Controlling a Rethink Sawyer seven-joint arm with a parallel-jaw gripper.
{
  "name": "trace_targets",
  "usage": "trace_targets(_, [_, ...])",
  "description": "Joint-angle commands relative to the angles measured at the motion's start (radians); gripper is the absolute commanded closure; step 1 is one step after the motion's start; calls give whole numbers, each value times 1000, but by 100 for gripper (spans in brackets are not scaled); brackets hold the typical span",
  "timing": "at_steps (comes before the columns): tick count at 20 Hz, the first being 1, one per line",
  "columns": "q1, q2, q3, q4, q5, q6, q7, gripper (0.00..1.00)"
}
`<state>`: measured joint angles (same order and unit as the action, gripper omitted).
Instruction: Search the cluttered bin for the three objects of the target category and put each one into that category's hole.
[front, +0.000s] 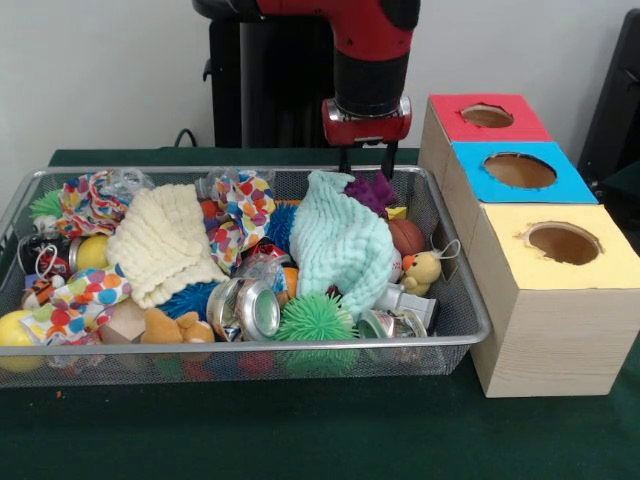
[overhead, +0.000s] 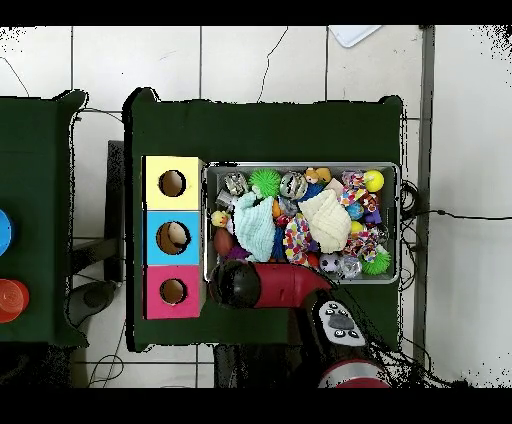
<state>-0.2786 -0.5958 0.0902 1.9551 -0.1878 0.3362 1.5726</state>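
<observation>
Hovering over the far edge of the bin (front: 455, 262), close to the purple spiky toy (front: 371, 190): the gripper (front: 366, 160), two dark fingers hanging a little apart with nothing between them, so open and empty.

Nearest target: the yellow duckling (front: 423, 270), sitting against the bin wall on the side of the boxes, just beside the mint cloth (front: 340, 245) and a brown ball (front: 406, 236). Probably the step in hand: going for that duckling.

To do it well: come straight down over the soft body, jaws spread wide enough to clear head and sides, closing across the plump middle. Keep clear of the mesh wall and the loop of cord beside it. Avoid pinching the cloth's edge along with it.

Also exposed: the orange-brown bear (front: 168, 326) at the near rim, beside a silver can (front: 250, 308). A striped tiger is visible too, at the bin's left side.

Drop point: the red hole (front: 487, 116), farthest box back, past the blue hole (front: 519, 170) and yellow hole (front: 563, 243). Lift high before crossing.
</observation>
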Motion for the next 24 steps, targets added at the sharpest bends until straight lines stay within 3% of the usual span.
trace_targets(1, [43, 72, 78, -183, -18, -66, 82, 0])
trace_targets(19, [101, 90, 40, -264, -12, -38, 99, 0])
trace_targets(24, [100, 41, 45, -261, 1, 37, 86, 0])
